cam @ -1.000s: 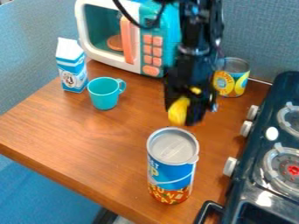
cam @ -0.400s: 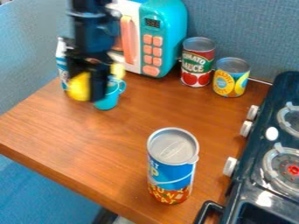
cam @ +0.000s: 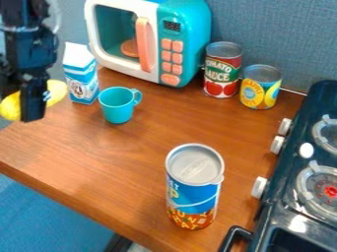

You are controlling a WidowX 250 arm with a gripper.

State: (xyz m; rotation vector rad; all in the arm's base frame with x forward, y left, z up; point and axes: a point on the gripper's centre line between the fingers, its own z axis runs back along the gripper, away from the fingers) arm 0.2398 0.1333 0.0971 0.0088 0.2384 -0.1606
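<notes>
At the upper left of the view, the black gripper (cam: 19, 101) hangs near the table's left edge, beyond the milk carton's left side. It is shut on a yellow object (cam: 56, 92), whose rounded ends stick out on both sides of the front finger; its middle is hidden behind that finger. Nearest to it on the table stands the blue and white carton (cam: 82, 81), with a turquoise cup (cam: 117, 109) upright beside it.
A toy microwave (cam: 187, 29) stands at the back. To its right are a red and green can (cam: 221, 74) and a yellow can (cam: 260, 91). A tall blue canister (cam: 192, 194) stands at the front of the wooden table (cam: 99, 162); a dark stove (cam: 299, 157) is at right.
The gripper has swung left across the table, from in front of the red and green can past the cup and carton, carrying the yellow object. Those things are uncovered again.
</notes>
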